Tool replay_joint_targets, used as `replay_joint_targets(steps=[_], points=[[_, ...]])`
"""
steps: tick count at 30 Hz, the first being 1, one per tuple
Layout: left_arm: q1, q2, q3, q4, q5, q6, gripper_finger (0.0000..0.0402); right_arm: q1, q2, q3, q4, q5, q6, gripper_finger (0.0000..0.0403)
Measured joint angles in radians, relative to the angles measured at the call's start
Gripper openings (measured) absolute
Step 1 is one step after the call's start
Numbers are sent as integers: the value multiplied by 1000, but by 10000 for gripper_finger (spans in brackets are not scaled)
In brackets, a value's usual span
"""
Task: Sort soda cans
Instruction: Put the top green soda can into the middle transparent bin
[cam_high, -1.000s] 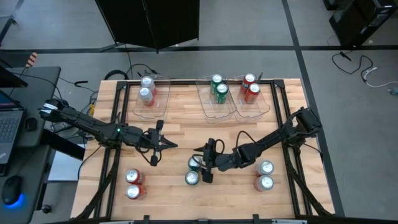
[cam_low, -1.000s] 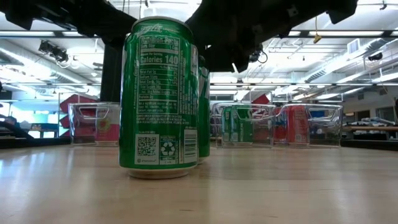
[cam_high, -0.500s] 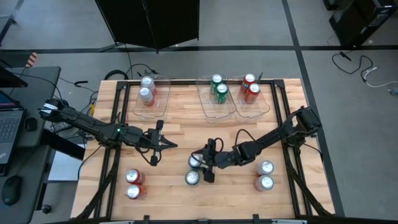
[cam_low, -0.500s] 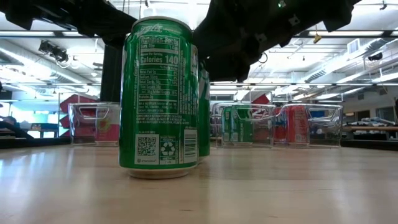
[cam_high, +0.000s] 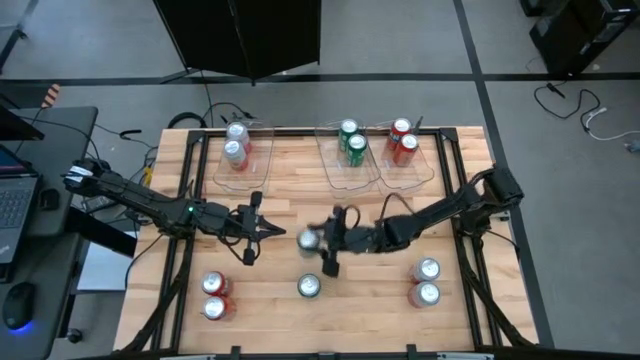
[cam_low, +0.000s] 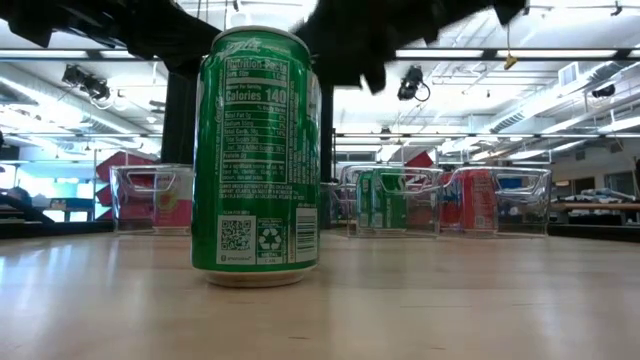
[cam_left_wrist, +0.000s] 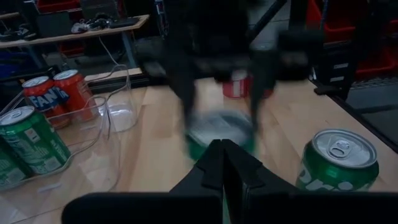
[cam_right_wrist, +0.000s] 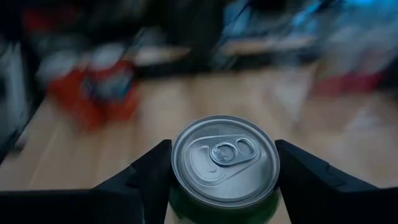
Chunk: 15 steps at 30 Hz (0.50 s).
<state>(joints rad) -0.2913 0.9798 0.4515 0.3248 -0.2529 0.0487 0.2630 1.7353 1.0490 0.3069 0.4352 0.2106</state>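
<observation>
Right wrist view: right gripper (cam_right_wrist: 224, 163) with one dark finger (cam_right_wrist: 146, 177) on each side of a green soda can (cam_right_wrist: 224, 163), both pressed against its wall just under the silver top, so the fingers are clamped on it. High view: the same can (cam_high: 309, 238) sits at the tip of the right gripper (cam_high: 325, 240) over the middle of the wooden table (cam_high: 290, 195); a second green can (cam_high: 309, 287) stands nearer the front edge, apart from the fingers. Left gripper (cam_high: 272, 232), fingers together and holding nothing, hangs just beside the held can. Two red cans (cam_high: 214, 296) stand at front left, two red cans (cam_high: 425, 281) at front right. Three clear plastic bins along the back: left bin (cam_high: 262, 172) with two pinkish-red cans, middle bin (cam_high: 333, 165) with two green, right bin (cam_high: 424, 165) with two red.
</observation>
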Motion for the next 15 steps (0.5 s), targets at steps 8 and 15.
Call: replay_joint_targets(steps=[8,15], points=[[0,0,0,26,-2,0,1,-160,-140,4,-11,235,-60,231],[0,0,0,30,-2,4,1,-356,-116,4,14,247,-64,231]])
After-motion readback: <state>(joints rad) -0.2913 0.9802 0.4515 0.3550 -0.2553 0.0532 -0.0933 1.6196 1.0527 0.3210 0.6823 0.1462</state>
